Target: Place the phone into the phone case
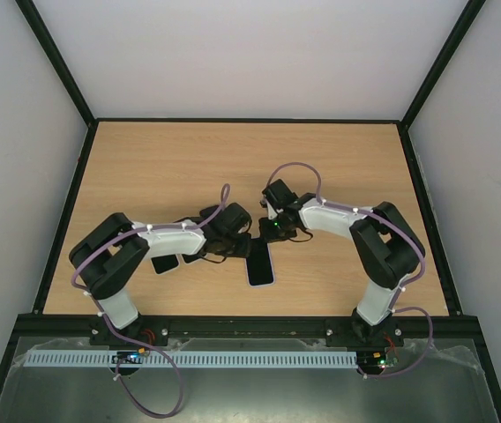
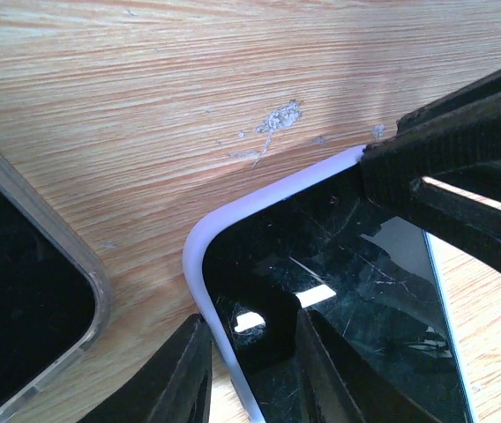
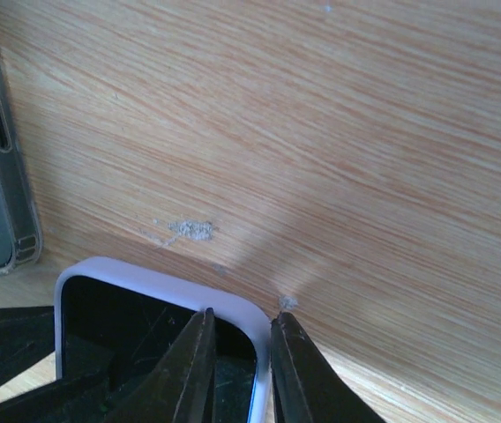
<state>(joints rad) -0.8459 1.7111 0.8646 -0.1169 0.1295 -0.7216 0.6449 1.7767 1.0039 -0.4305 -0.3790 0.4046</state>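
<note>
A black-glass phone (image 1: 261, 264) lies flat inside a lavender phone case (image 2: 199, 256) at the table's middle. My left gripper (image 1: 249, 240) is at the case's top-left corner. In the left wrist view its jaws (image 2: 252, 326) are nearly shut astride the rim, one finger outside and one on the glass. My right gripper (image 1: 269, 240) is at the top-right corner. In the right wrist view (image 3: 242, 317) its fingers stand astride the lavender rim (image 3: 264, 339). The right fingers (image 2: 462, 176) also show in the left wrist view.
A clear phone case (image 1: 164, 263) with a dark inside lies left of the lavender one, partly under my left arm. It also shows in the left wrist view (image 2: 83, 273) and the right wrist view (image 3: 21, 203). A scuff (image 3: 189, 229) marks the wood.
</note>
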